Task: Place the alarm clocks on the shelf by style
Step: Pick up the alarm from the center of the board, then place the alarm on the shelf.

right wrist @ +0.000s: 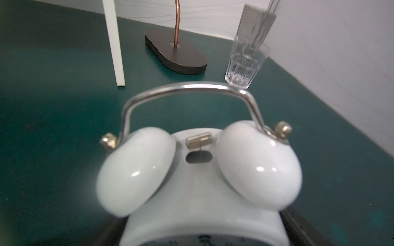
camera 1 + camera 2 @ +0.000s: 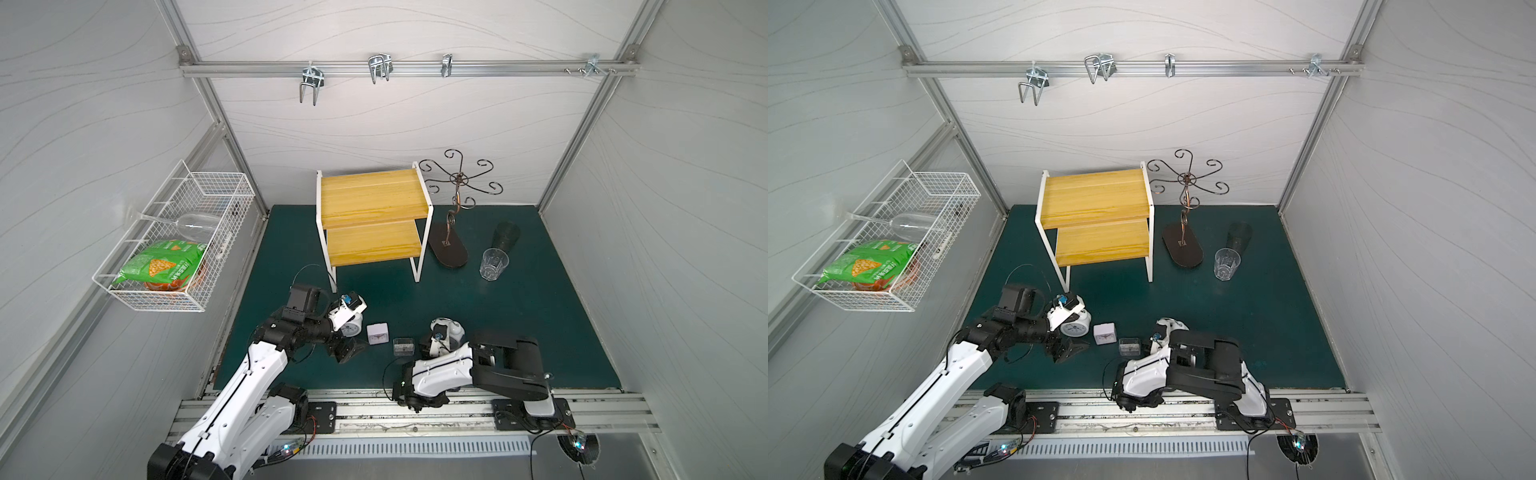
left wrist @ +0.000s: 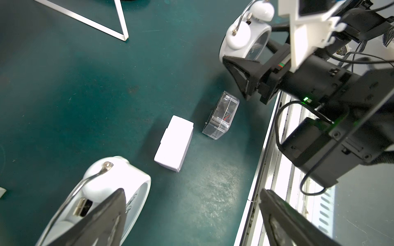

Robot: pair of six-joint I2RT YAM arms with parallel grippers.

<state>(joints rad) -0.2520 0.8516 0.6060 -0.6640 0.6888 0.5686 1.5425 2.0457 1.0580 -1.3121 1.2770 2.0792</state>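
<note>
Green mat point(image 2: 540, 332): right gripper point(image 3: 258, 61) straddles right round clock point(image 1: 198, 181), grip unclear; left gripper point(image 3: 194, 200), jaws apart, beside left round clock point(image 3: 115, 176).

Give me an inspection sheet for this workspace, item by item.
Surface: green mat, scuffed near the front edge.
Job's things: shelf, both boards bare; four clocks in a row on the mat at the front: round clock, white square, clear square, second round clock.
Clutter: glass, dark cup and hook stand, right of the shelf.
Hands: left hand open beside the first round clock; right hand has its jaws either side of the second; grip unclear.
Cables: thin black loop off the left arm, near a shelf leg.
Surroundings: wall basket holding a snack bag and wine glass; rail with hooks on the back wall.
</note>
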